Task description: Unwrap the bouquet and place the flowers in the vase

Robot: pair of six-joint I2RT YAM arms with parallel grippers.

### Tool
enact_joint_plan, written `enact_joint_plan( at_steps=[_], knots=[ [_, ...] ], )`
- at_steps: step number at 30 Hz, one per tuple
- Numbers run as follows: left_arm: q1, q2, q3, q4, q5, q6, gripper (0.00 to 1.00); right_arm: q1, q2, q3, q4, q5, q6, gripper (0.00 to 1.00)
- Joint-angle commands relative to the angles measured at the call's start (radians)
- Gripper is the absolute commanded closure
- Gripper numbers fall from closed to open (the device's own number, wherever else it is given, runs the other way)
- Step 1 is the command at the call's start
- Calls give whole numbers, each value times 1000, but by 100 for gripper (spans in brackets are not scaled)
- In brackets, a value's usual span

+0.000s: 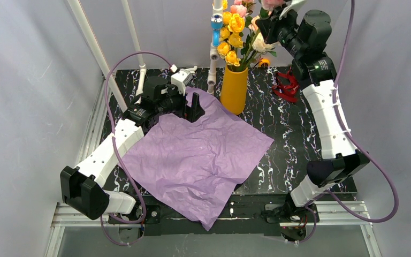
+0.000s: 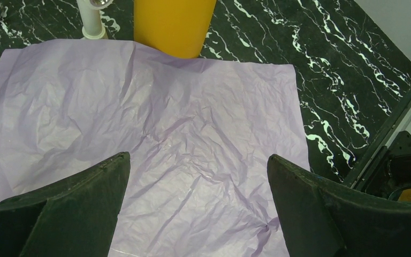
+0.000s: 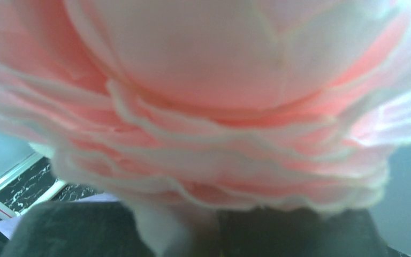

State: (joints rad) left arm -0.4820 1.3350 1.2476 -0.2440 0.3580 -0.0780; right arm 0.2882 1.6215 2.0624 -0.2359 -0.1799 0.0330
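Your right fingers (image 3: 75, 230) are clamped on a pink rose (image 3: 219, 107) high above the vase (image 1: 234, 88) holding the other flowers (image 1: 234, 37), left fingers (image 2: 69, 209) spread wide over the paper (image 1: 192, 155), so dragging that rose sideways could tip the tall vase onto the desk (image 1: 289, 139).

— What does the table (image 1: 299, 134) look like?
— Black with white marbling. A crinkled lilac sheet of paper (image 1: 198, 155) lies spread flat across its middle, one corner hanging over the near edge.
— And at the back?
— A white pipe (image 1: 214, 48) stands upright, with a blue section high up, its foot just beside the paper's far edge. A dark red ribbon (image 1: 285, 85) lies crumpled at the back right, well apart from the sheet.
— The surroundings?
— A pale backdrop (image 1: 27, 80) and slanted white poles (image 1: 93, 48).
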Motion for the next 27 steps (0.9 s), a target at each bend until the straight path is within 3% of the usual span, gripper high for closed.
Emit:
enact_joint_plan(
  at_steps=[1, 7, 13, 22, 27],
  knots=[
    [8, -39, -22, 2, -7, 11, 0, 1, -4, -71, 63, 3, -30, 99],
    [9, -30, -28, -2, 0, 11, 0, 5, -11, -227, 94, -30, -28, 99],
    [11, -16, -12, -28, -3, 33, 0, 14, 11, -275, 75, -46, -9, 99],
    [25, 7, 3, -68, -13, 23, 0, 16, -14, -287, 8, -63, -4, 38],
    [32, 17, 12, -81, -10, 17, 0, 16, -54, -313, -23, -56, -11, 20]
  ],
)
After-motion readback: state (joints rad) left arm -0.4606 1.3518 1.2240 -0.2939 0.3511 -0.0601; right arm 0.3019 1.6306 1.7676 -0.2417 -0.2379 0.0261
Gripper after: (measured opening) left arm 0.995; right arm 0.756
